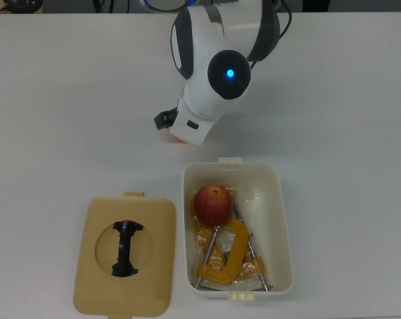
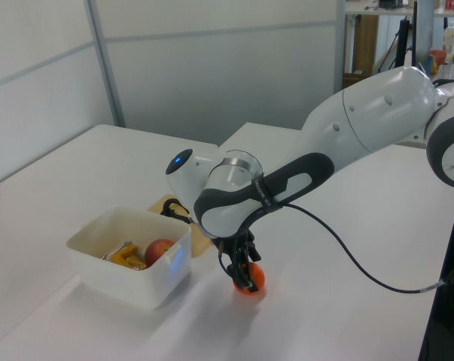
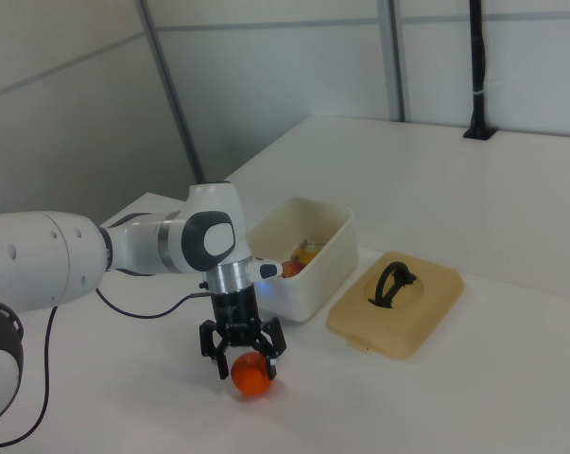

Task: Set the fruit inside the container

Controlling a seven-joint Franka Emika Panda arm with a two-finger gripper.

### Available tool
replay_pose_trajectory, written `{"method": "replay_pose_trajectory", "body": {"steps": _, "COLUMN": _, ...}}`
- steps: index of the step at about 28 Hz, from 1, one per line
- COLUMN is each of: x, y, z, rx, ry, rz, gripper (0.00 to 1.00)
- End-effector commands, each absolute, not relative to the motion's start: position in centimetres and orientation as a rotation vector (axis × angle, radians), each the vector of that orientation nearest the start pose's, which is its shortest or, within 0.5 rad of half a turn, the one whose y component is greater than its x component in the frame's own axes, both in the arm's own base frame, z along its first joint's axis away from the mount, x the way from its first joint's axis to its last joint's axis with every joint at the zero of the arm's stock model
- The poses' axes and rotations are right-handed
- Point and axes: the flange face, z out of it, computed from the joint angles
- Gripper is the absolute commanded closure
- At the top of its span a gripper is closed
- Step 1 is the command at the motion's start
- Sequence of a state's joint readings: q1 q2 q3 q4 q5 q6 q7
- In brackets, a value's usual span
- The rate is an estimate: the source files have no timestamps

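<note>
White rounded arm [image 2: 362,113], grey joint bands, blue light, black cable [image 2: 347,248], black gripper [image 3: 243,357].

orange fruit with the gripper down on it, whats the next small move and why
Probably close the fingers on the orange fruit. The gripper straddles it, a finger on either side, the fruit on the table outside the white container. The apple is already inside, so this is the last fruit to lift.

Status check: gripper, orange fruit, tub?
Gripper open, straddling the orange fruit on the table. Apple already in white tub beside C-clamps. Nothing in the way.
</note>
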State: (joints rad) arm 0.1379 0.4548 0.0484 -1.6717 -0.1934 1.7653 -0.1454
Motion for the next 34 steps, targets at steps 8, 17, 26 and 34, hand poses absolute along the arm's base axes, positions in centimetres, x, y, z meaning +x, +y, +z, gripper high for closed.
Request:
{"method": "replay_pose_trajectory", "body": {"steps": 8, "x": 62.2, "y": 9.7, "z": 34.5, "rx": -3.231, "ry": -0.639, "rz": 0.506, "gripper": 1.0}}
{"method": "replay_pose_trajectory", "body": {"steps": 17, "x": 63.6, "y": 7.7, "z": 43.5, "rx": -3.238, "ry": -0.575, "rz": 0.405, "gripper": 1.0}}
{"method": "replay_pose_trajectory", "body": {"steps": 26, "x": 66.5, "y": 7.2, "z": 48.7, "rx": -3.22, "ry": -0.401, "rz": 0.031, "gripper": 1.0}}
{"method": "replay_pose_trajectory", "body": {"steps": 34, "x": 70.1, "y": 9.4, "z": 48.3, "rx": -3.154, "ry": -0.142, "rz": -0.461, "gripper": 0.96}}
